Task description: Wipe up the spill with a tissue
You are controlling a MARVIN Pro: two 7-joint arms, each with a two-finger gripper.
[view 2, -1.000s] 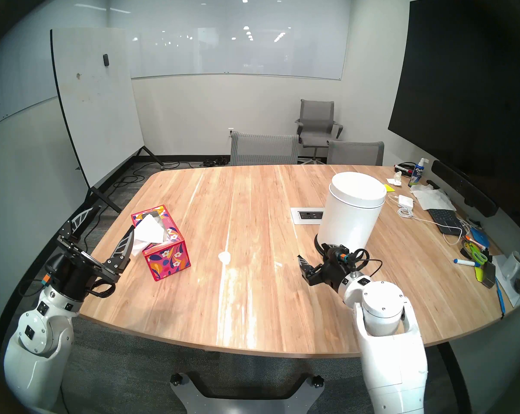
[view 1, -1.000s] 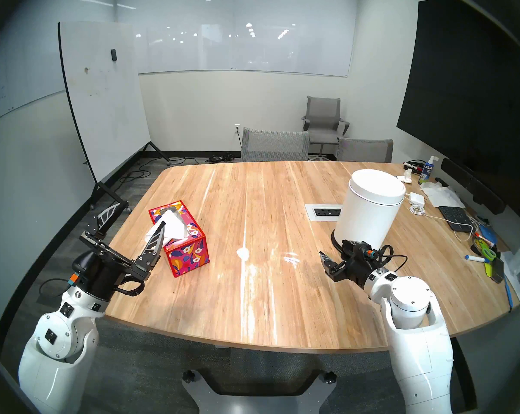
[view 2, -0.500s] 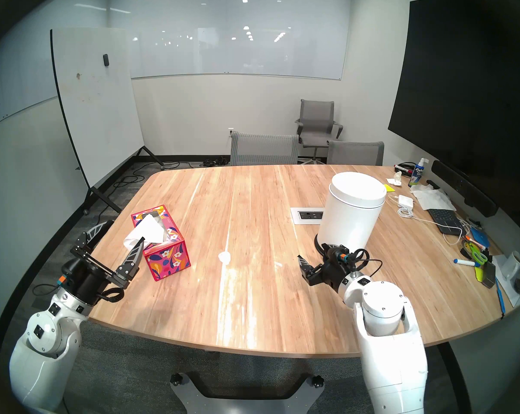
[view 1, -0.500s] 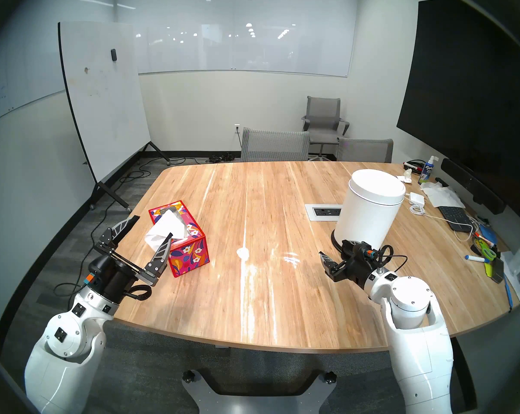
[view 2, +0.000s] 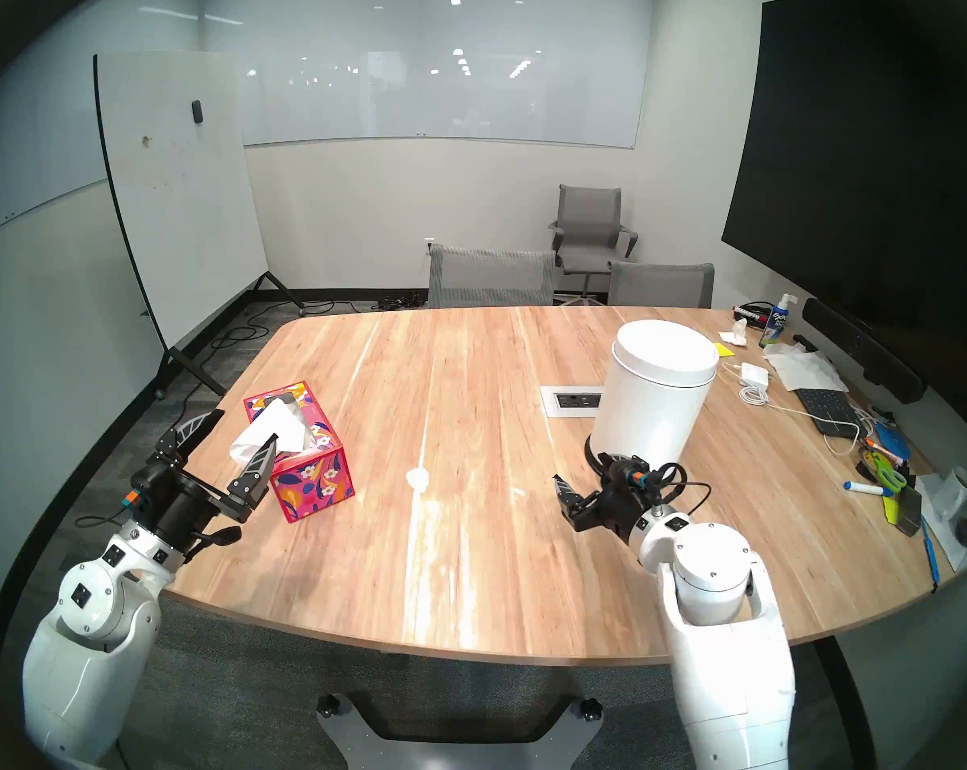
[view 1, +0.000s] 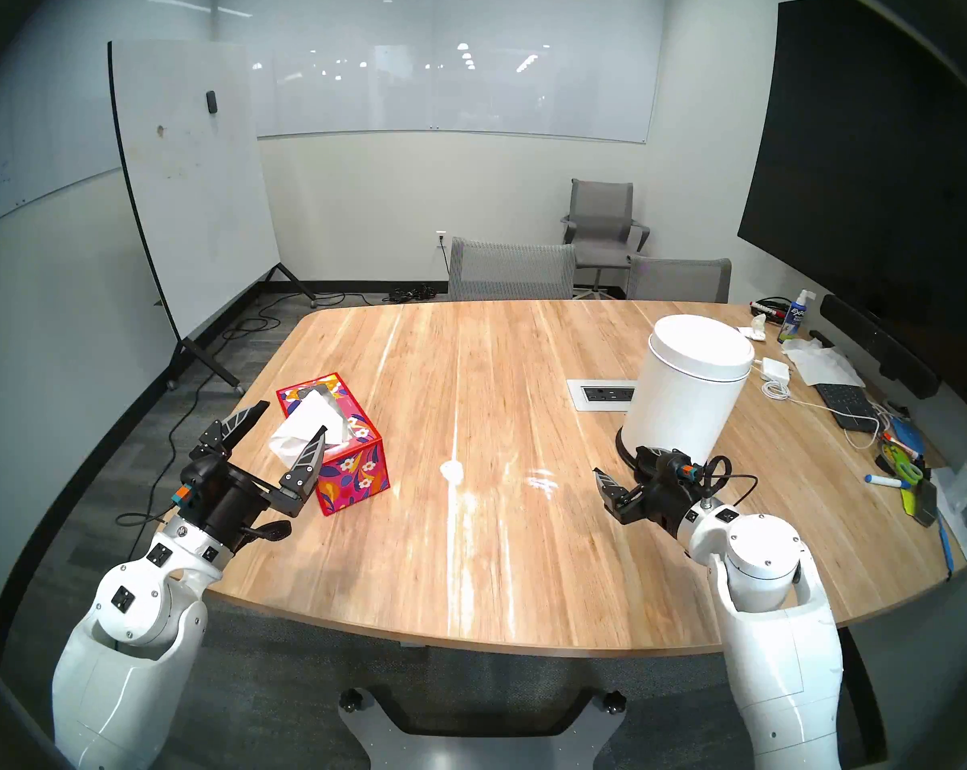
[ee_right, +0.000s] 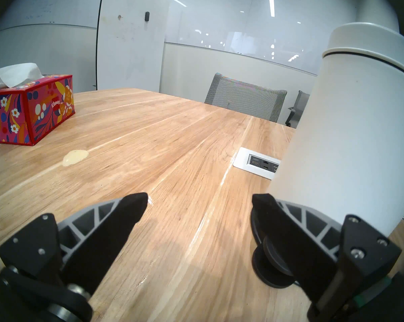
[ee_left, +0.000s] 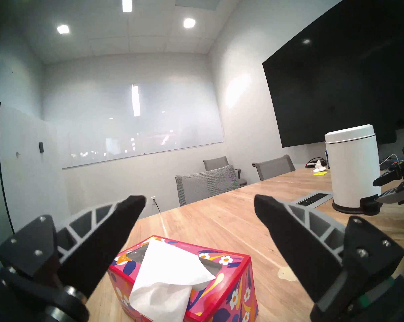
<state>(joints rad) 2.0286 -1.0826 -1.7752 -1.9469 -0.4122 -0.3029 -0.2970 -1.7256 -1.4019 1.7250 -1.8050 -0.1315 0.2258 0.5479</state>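
Observation:
A small whitish spill (view 1: 451,470) (view 2: 418,478) (ee_right: 75,157) lies mid-table, with a glossy wet patch (view 1: 542,481) to its right. A white tissue (view 1: 306,427) (view 2: 273,430) (ee_left: 166,275) sticks up out of a red floral tissue box (view 1: 353,469) (ee_left: 221,268) (ee_right: 33,110) on the left. My left gripper (view 1: 291,418) (view 2: 245,425) (ee_left: 199,201) is open, just above the tissue's near end, touching nothing. My right gripper (view 1: 623,466) (view 2: 584,470) (ee_right: 199,200) is open and empty, low over the table by the bin's base.
A tall white cylindrical bin (view 1: 686,385) (ee_right: 347,128) stands at right, its black foot pedal (ee_right: 273,261) by my right fingers. A socket panel (view 1: 600,394) sits behind. Cables, a keyboard, markers and a spray bottle (view 1: 795,321) crowd the far right edge. Chairs stand behind the table.
My left arm has swung forward and right over the table edge and lowered, bringing its open fingers to either side of the tissue's near end. The right arm has not moved.

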